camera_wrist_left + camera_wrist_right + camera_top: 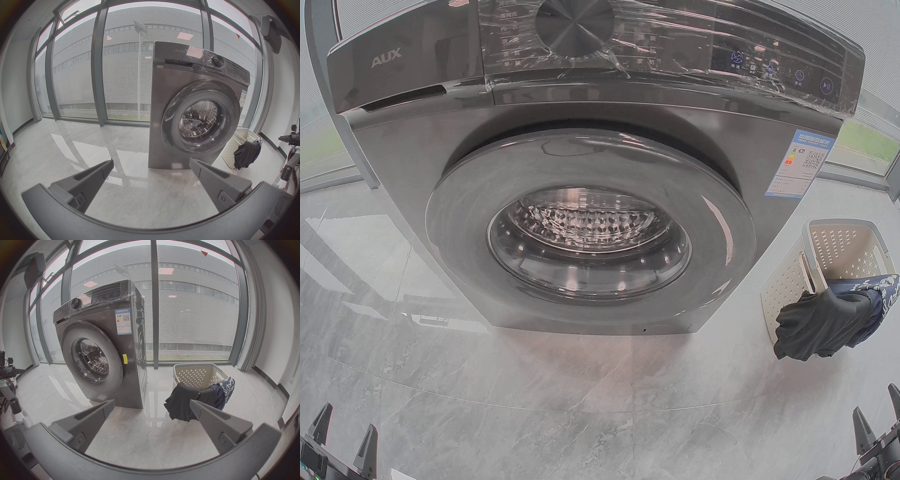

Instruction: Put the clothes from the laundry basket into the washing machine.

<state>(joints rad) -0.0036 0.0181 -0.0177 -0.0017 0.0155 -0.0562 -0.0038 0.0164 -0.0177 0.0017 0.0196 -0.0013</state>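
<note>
A dark grey washing machine (587,156) stands straight ahead, its round door (589,237) shut, the steel drum visible through the glass. To its right on the floor sits a beige laundry basket (844,247). A black garment (822,322) hangs over its front rim, with a dark blue patterned cloth (884,287) beside it. My left gripper (342,434) is low at the near left, open and empty. At the near right my right gripper (878,415) is open and empty, short of the basket. The wrist views show the machine (197,106) and basket (200,376) some way off.
The floor (581,387) is glossy grey tile, bare between me and the machine. Tall windows with dark frames (154,302) run behind the machine and basket. My other arm is off to one side in each wrist view.
</note>
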